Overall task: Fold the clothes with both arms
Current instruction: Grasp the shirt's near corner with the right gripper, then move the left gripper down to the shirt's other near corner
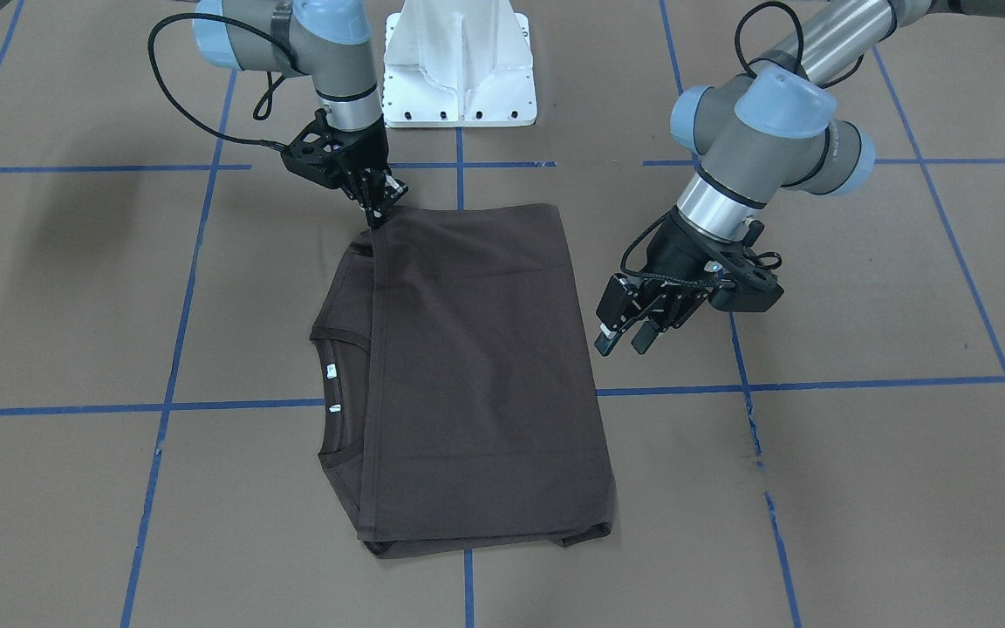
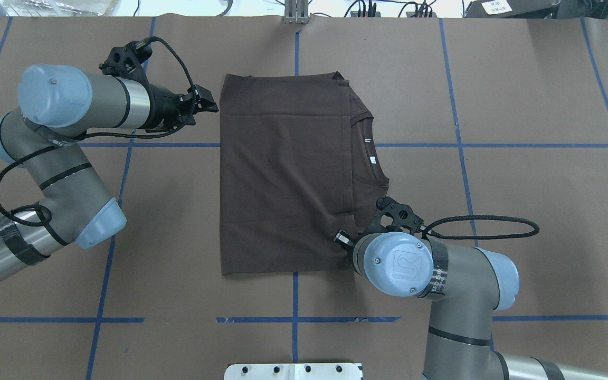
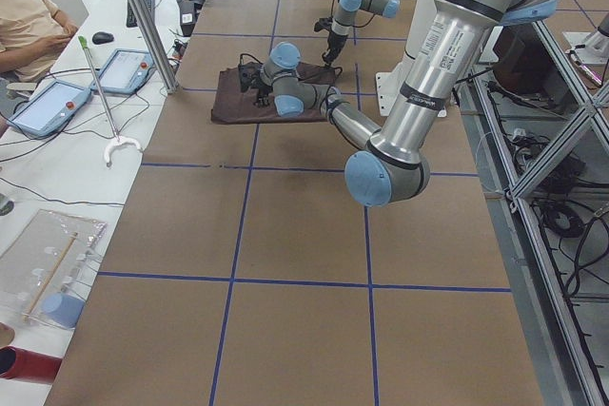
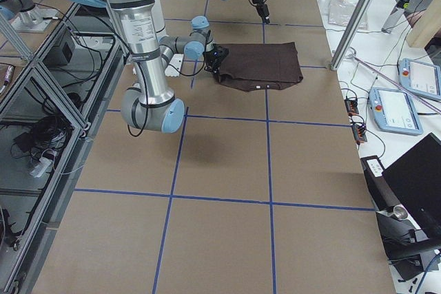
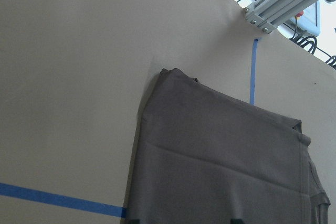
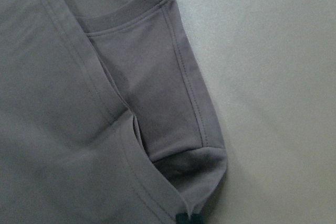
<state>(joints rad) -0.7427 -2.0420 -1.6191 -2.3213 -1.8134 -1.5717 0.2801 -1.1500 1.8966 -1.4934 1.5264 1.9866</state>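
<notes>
The dark brown T-shirt [image 1: 485, 366] lies folded flat on the table, its collar [image 1: 338, 342] and white neck tags peeking out past the folded layer. My right gripper [image 1: 375, 215] points down at the shirt's corner nearest the robot base, its fingers pinched together on the fabric edge. In the right wrist view the sleeve [image 6: 173, 108] bunches toward a dark fingertip at the bottom edge. My left gripper [image 1: 623, 338] hovers open just off the opposite side of the shirt, holding nothing. In the overhead view the left gripper [image 2: 208, 104] sits beside the T-shirt [image 2: 283, 174].
The white pedestal base [image 1: 459, 65] stands behind the shirt. Blue tape lines [image 1: 816, 384] grid the brown table. A seated person [image 3: 29, 16] and tablets [image 3: 48, 106] are at the table's far side, and aluminium frame posts [image 4: 351, 18] stand at its edge.
</notes>
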